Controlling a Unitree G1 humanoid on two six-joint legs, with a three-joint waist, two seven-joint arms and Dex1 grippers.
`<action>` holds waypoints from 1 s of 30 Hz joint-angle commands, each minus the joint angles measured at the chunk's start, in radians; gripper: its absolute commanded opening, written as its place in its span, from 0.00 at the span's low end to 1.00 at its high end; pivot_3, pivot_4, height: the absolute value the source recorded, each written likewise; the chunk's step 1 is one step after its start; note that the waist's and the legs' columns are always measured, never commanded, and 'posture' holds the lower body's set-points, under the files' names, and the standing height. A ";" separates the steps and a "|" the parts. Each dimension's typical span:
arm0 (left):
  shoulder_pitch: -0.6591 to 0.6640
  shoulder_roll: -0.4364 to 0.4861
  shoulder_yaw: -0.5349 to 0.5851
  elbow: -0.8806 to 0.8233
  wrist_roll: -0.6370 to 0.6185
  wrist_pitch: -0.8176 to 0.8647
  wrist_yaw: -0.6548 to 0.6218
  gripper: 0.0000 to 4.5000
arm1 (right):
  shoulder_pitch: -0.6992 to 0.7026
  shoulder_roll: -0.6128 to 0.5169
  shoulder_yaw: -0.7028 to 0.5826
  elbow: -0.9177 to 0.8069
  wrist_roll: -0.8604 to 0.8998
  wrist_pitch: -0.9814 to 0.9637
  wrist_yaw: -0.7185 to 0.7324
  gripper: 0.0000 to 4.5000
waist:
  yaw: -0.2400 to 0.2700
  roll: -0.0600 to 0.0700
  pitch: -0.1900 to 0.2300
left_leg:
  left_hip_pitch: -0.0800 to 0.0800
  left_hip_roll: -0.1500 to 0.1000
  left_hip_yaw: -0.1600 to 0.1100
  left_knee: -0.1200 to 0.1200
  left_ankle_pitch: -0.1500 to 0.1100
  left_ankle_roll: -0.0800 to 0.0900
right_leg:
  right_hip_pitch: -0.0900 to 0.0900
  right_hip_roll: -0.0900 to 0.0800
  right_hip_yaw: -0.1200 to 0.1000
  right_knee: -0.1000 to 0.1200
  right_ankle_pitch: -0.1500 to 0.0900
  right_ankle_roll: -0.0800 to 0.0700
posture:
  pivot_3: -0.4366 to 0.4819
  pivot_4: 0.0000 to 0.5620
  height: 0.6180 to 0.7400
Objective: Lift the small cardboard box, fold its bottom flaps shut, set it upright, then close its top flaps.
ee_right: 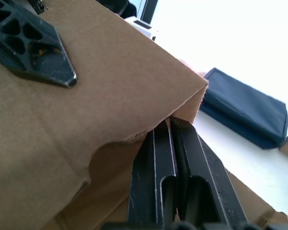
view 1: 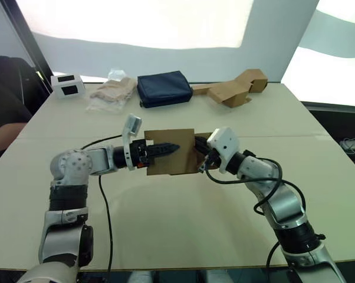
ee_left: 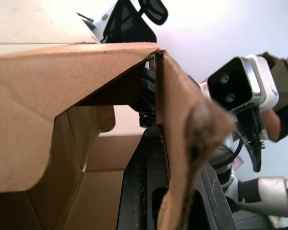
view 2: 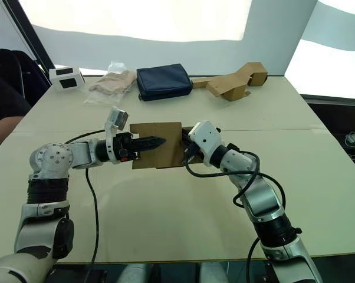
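Left gripper (view 1: 161, 150) clamps left wall of small cardboard box (view 1: 171, 154), one finger outside, one inside. Right gripper (ee_right: 175, 143), fingers pressed together, pushes at flap edge at box right side. Box held off table (view 1: 183, 218), mid-scene, between both arms.

Progress: lift done; flaps appear unfolded; upright placement and top closure remain.

Left wrist view shows open box interior; head views show outer face alone.
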 commanded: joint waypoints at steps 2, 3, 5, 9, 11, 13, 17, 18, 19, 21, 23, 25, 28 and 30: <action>-0.031 0.028 -0.036 -0.025 0.053 -0.142 -0.075 0.00 | -0.012 -0.037 -0.062 -0.111 0.021 -0.011 0.027 0.01 | 0.001 0.000 0.000 | 0.000 0.000 0.000 0.000 0.000 0.000 | 0.000 0.000 0.000 0.000 0.000 0.000 | 0.48 0.27 1.00; -0.035 0.034 -0.041 -0.026 0.060 -0.164 -0.089 0.00 | -0.006 -0.048 -0.077 -0.124 0.027 -0.003 0.030 0.01 | 0.001 0.000 0.000 | 0.000 0.000 0.000 0.000 0.000 0.000 | 0.000 0.000 0.000 0.000 0.000 0.000 | 0.48 0.27 1.00; -0.040 0.044 -0.049 -0.030 0.073 -0.201 -0.117 0.00 | 0.011 -0.070 -0.114 -0.148 0.043 0.021 0.034 0.01 | 0.001 0.000 0.000 | 0.000 0.000 0.000 0.000 0.000 0.000 | 0.000 0.000 0.000 -0.001 0.000 0.000 | 0.48 0.27 1.00; -0.050 0.071 -0.066 -0.033 0.098 -0.263 -0.166 0.00 | 0.074 -0.094 -0.191 -0.199 0.091 0.091 0.026 0.01 | 0.003 0.000 0.000 | 0.000 -0.001 0.000 0.000 0.000 0.000 | 0.000 0.000 0.000 -0.001 0.000 0.000 | 0.48 0.27 1.00; -0.059 0.081 -0.069 -0.029 0.109 -0.293 -0.190 0.00 | 0.121 -0.096 -0.217 -0.219 0.113 0.129 0.020 0.01 | 0.003 0.000 0.000 | -0.001 -0.001 0.000 0.000 0.000 0.000 | 0.000 0.001 0.000 -0.001 0.000 0.000 | 0.48 0.27 1.00; -0.065 0.088 -0.074 -0.026 0.119 -0.316 -0.204 0.00 | 0.165 -0.098 -0.227 -0.238 0.131 0.158 0.022 0.01 | 0.002 0.000 0.000 | 0.000 -0.001 0.000 0.000 0.000 0.000 | 0.000 0.001 0.000 -0.001 0.000 0.000 | 0.48 0.27 1.00; -0.075 0.091 -0.080 -0.024 0.128 -0.344 -0.226 0.00 | 0.224 -0.097 -0.215 -0.276 0.156 0.203 0.024 0.01 | 0.000 0.000 0.000 | 0.000 -0.001 0.000 0.000 0.000 0.000 | 0.000 0.002 0.000 -0.001 0.000 0.000 | 0.48 0.27 1.00; -0.076 0.091 -0.082 -0.026 0.129 -0.347 -0.229 0.00 | 0.232 -0.095 -0.208 -0.284 0.164 0.217 0.024 0.01 | 0.000 0.000 0.000 | 0.000 -0.001 0.000 0.000 0.000 0.000 | 0.000 0.002 0.000 -0.001 0.000 0.000 | 0.48 0.27 1.00; -0.077 0.090 -0.083 -0.027 0.128 -0.348 -0.230 0.00 | 0.238 -0.091 -0.201 -0.292 0.171 0.226 0.023 0.01 | 0.000 0.000 0.000 | 0.000 -0.001 0.000 0.000 0.000 0.000 | 0.000 0.002 0.000 -0.001 0.000 0.000 | 0.48 0.27 1.00; -0.081 0.086 -0.085 -0.030 0.124 -0.343 -0.232 0.00 | 0.238 -0.076 -0.177 -0.302 0.178 0.236 0.016 0.01 | 0.001 0.000 0.000 | 0.000 -0.001 0.000 0.000 0.000 0.000 | 0.000 0.002 0.000 -0.001 0.000 0.000 | 0.48 0.27 1.00; -0.083 0.083 -0.088 -0.033 0.119 -0.338 -0.234 0.00 | 0.230 -0.062 -0.162 -0.303 0.182 0.242 0.009 0.01 | 0.000 0.000 0.000 | 0.000 0.000 0.000 0.000 0.000 0.000 | 0.000 0.003 0.000 -0.001 0.000 0.000 | 0.48 0.27 1.00; -0.081 0.082 -0.092 -0.042 0.112 -0.331 -0.234 0.00 | 0.217 -0.049 -0.151 -0.300 0.182 0.243 0.005 0.01 | 0.001 0.000 0.000 | 0.000 0.000 0.000 0.000 0.000 0.000 | 0.000 0.003 0.000 -0.001 0.000 0.000 | 0.48 0.27 1.00; -0.076 0.080 -0.093 -0.054 0.101 -0.315 -0.233 0.00 | 0.192 -0.031 -0.140 -0.295 0.189 0.241 0.000 0.01 | 0.001 0.000 0.000 | 0.000 0.000 0.000 0.000 0.000 0.000 | 0.000 0.003 0.000 -0.001 0.000 0.000 | 0.48 0.27 1.00; -0.074 0.078 -0.094 -0.057 0.096 -0.310 -0.231 0.00 | 0.173 -0.018 -0.131 -0.289 0.197 0.245 0.002 0.01 | 0.001 0.000 0.000 | 0.000 0.000 0.000 0.000 0.000 0.000 | 0.000 0.003 0.000 -0.001 0.000 0.000 | 0.48 0.27 1.00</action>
